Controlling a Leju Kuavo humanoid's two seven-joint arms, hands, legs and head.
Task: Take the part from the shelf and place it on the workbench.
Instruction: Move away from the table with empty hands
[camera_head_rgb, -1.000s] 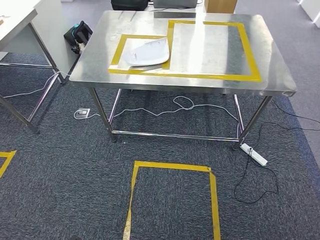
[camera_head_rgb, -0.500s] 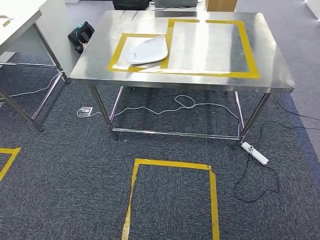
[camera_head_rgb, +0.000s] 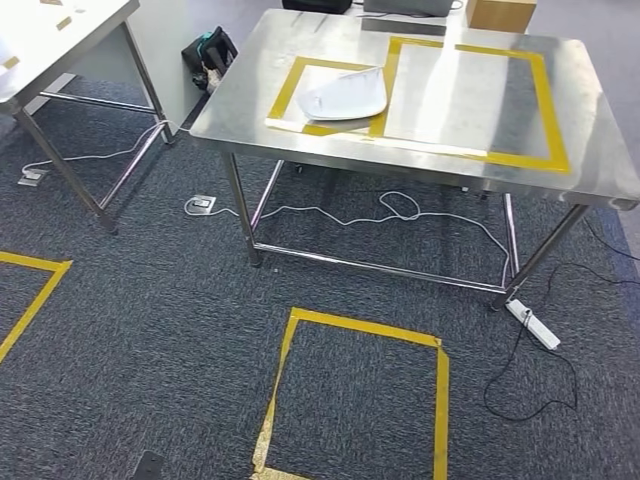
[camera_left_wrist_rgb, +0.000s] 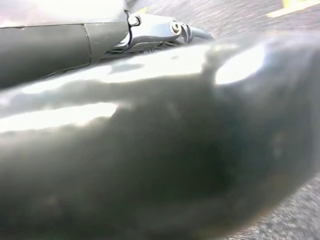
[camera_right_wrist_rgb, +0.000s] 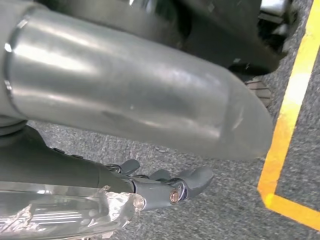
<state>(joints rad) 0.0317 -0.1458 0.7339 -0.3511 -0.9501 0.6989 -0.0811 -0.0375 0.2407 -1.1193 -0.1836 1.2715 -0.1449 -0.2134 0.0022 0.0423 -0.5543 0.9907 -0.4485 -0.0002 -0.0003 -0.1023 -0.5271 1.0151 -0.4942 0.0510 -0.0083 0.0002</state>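
A white curved part (camera_head_rgb: 343, 95) lies on the steel workbench (camera_head_rgb: 468, 95), across the right edge of the smaller yellow-taped rectangle at its left. In the right wrist view my right hand (camera_right_wrist_rgb: 170, 185) hangs over the grey carpet with its fingers stretched out and nothing in them. In the left wrist view a small piece of my left hand (camera_left_wrist_rgb: 151, 30) shows against the carpet; how its fingers lie is hidden.
A second table (camera_head_rgb: 53, 40) stands at the left, with a black bag (camera_head_rgb: 210, 50) on the floor behind it. A cardboard box (camera_head_rgb: 500, 14) sits beyond the workbench. Cables (camera_head_rgb: 392, 210) and a power strip (camera_head_rgb: 533, 324) lie under it. A yellow tape square (camera_head_rgb: 362, 330) marks the carpet in front.
The whole picture has shifted to the right, so the camera has turned left. The white part has stayed where it was on the workbench.
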